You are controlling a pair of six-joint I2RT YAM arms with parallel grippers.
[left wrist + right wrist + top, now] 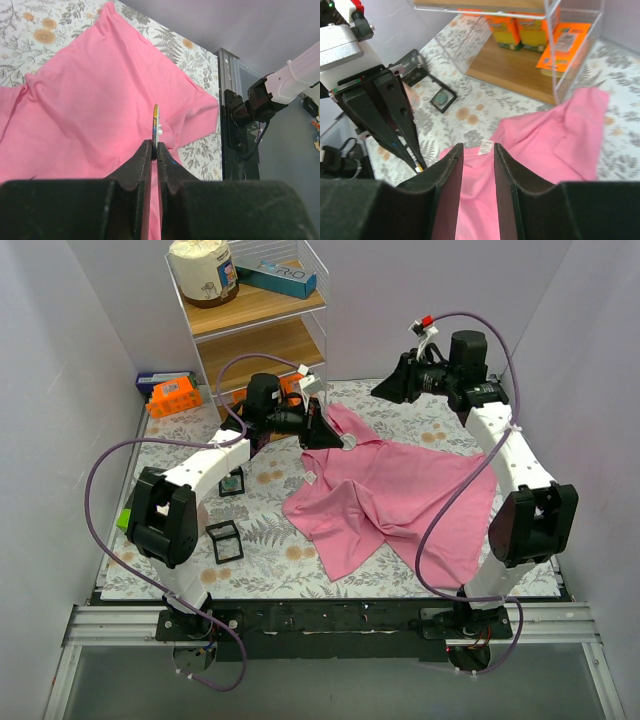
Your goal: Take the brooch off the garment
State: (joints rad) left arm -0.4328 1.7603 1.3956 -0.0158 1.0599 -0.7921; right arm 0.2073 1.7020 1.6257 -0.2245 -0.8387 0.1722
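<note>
Left gripper (154,151) pinched tight on brooch (156,124), the disc edge-on high above the shirt (90,110); cannot tell if it is wholly free of the fabric. Right gripper (478,162) part-open, empty, raised at the back, likely to keep clear.

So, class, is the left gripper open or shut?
Shut. In the left wrist view the left gripper pinches the brooch edge-on, its fingers nearly meeting, with the garment spread behind it.

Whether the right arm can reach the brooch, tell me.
Probably yes: open space lies between the right end effector and the brooch, but the left end effector pinches it, crowding access.
</note>
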